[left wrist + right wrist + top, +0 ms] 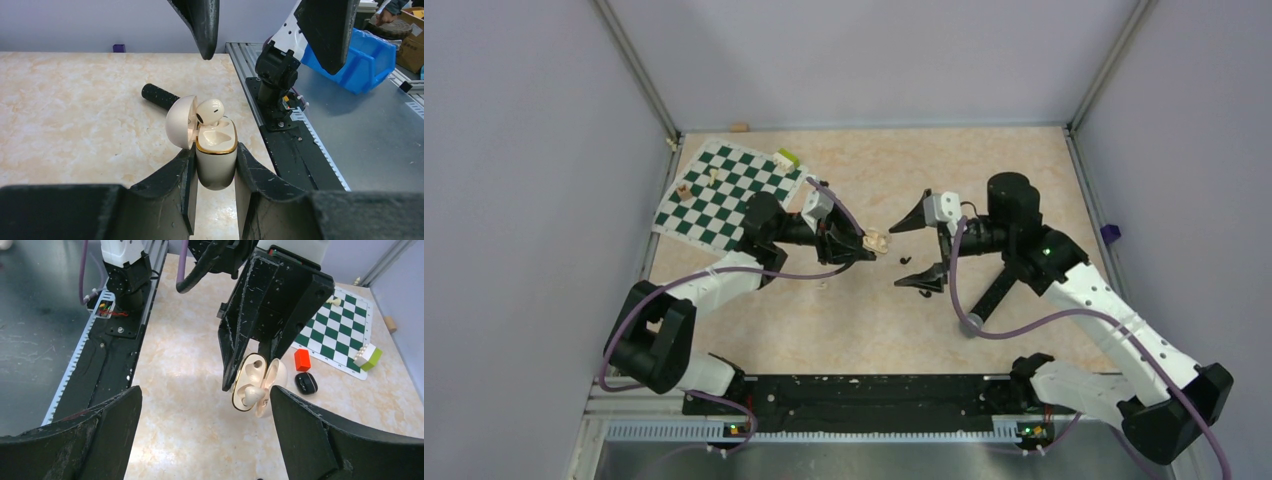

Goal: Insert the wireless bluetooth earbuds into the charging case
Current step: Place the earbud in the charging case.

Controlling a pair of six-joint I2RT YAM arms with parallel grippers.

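1. Left gripper (215, 150): clamped on the lower body of the cream charging case (216, 170), which appears to be held above the worktop (75, 100) with its lid (181, 122) swung open.
2. Earbud (210, 111): sits in 1 socket but seems to stand proud and tilted. The neighbouring socket (216, 137) is empty. To finish well, the case is best kept still while the earbud is pressed straight along its socket, clear of the lid.
3. Right gripper (204, 390): fingers wide apart, holding nothing, facing the case mouth.
4. Only the right wrist view shows a black pill-shaped object (306, 383) beside an orange-red block (301, 360) near the chess mat (345, 325).
5. Only the top view shows small dark specks (906, 260) between the 2 grippers, too small to identify.
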